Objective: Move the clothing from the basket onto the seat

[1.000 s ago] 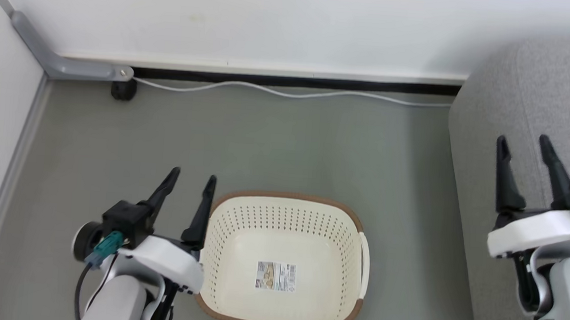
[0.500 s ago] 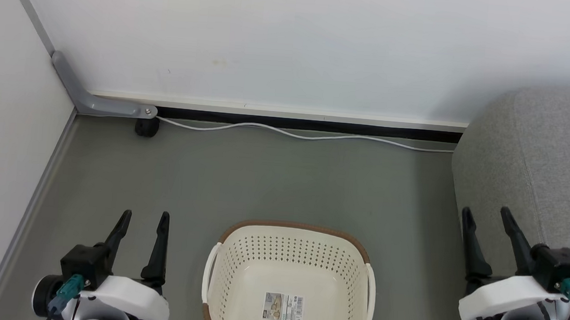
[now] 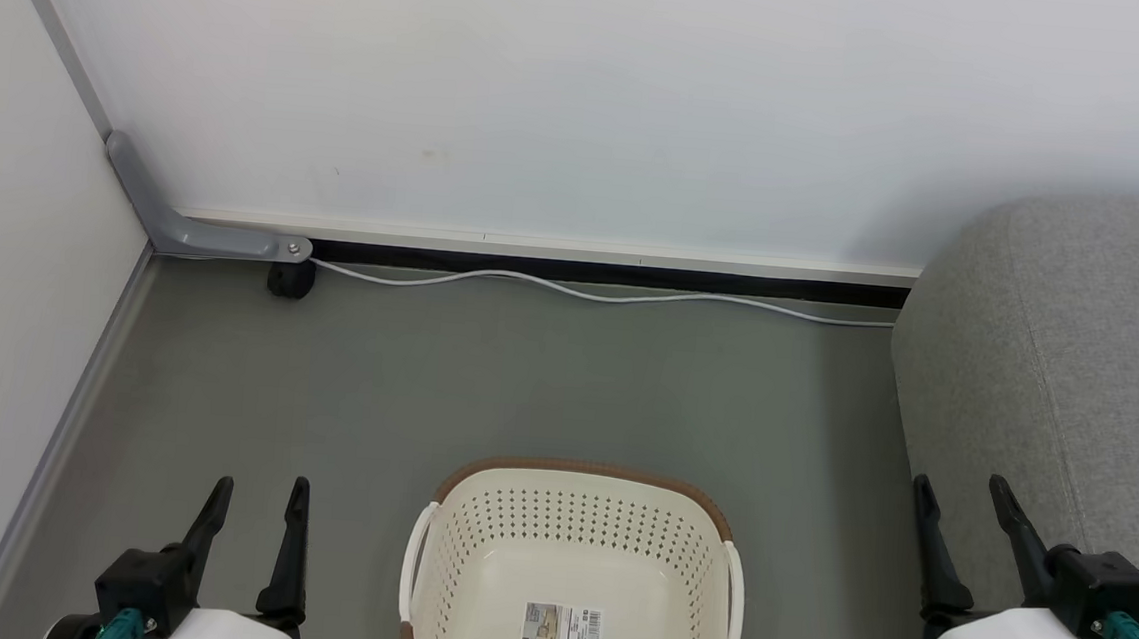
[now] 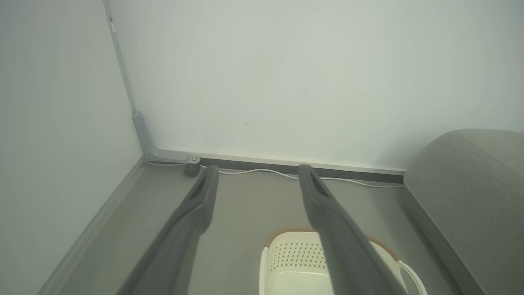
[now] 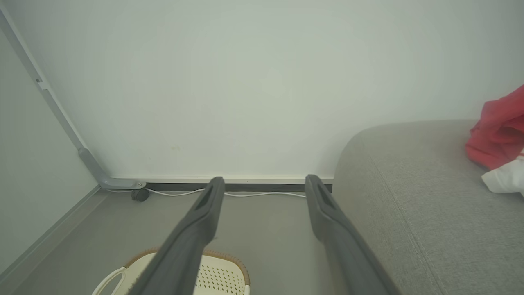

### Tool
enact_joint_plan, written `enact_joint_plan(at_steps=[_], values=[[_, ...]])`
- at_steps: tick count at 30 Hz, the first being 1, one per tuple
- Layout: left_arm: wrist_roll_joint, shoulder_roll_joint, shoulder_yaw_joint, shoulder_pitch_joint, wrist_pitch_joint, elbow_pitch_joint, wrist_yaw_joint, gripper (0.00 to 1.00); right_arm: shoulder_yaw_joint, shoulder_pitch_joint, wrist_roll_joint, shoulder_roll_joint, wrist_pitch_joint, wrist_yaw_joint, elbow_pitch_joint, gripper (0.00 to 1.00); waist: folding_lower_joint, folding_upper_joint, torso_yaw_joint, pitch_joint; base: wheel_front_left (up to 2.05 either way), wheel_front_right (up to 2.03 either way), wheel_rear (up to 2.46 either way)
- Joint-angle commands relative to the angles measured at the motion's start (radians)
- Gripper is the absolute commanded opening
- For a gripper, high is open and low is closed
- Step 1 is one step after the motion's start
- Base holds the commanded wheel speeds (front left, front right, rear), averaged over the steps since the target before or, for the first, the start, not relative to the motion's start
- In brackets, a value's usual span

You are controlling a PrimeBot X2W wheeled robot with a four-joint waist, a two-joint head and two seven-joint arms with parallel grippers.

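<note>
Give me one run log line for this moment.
basket: empty, on floor | clothing: on seat | left hand: open, empty | right hand: open, empty | task: looks done

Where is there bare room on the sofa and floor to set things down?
The sofa is bare from its rounded end to the clothing at the right. The floor is free between basket and cable. The basket is empty apart from its label. Crowded only at the clothing.
</note>
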Motion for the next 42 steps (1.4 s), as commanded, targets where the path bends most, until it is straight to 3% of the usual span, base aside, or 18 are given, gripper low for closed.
enact_joint_plan(at_steps=[1,14,15,25,29,42], values=[[-0.008,0.008,0.026,-0.004,-0.006,-0.036,0.015,1.0,0.016,-0.007,-0.012,-0.003,-0.013,0.001,-0.03,1.0,0.0,-0.0001,-0.003,0.003,0.0,0.0,0.0],[-0.033,0.007,-0.012,0.008,-0.006,-0.064,0.027,1.0,0.011,-0.02,-0.016,-0.001,-0.013,0.001,-0.022,1.0,0.0,-0.0001,-0.014,0.014,0.0,0.0,0.0],[-0.029,0.0,-0.039,0.031,0.0,-0.032,0.021,0.0,-0.008,0.009,-0.011,0.004,0.001,0.0,0.004,0.0,0.0,-0.0001,-0.014,0.014,0.0,0.0,0.0],[-0.104,-0.008,-0.03,0.037,0.024,0.006,0.017,0.0,-0.014,0.027,0.066,0.013,0.025,0.0,0.035,0.0,0.0023,-0.0001,-0.017,0.009,0.0,0.0,0.0],[-0.148,-0.008,-0.027,0.034,0.034,0.001,0.014,0.0,-0.017,0.027,0.112,0.014,0.035,0.0,0.029,0.0,0.0003,-0.0001,-0.019,0.01,0.0,0.0,0.0],[-0.292,-0.006,-0.013,0.02,0.071,-0.012,0.006,0.0,-0.031,0.023,0.26,0.014,0.071,0.0,0.011,0.0,0.0001,-0.0001,-0.025,0.007,0.0,0.0,0.0]])
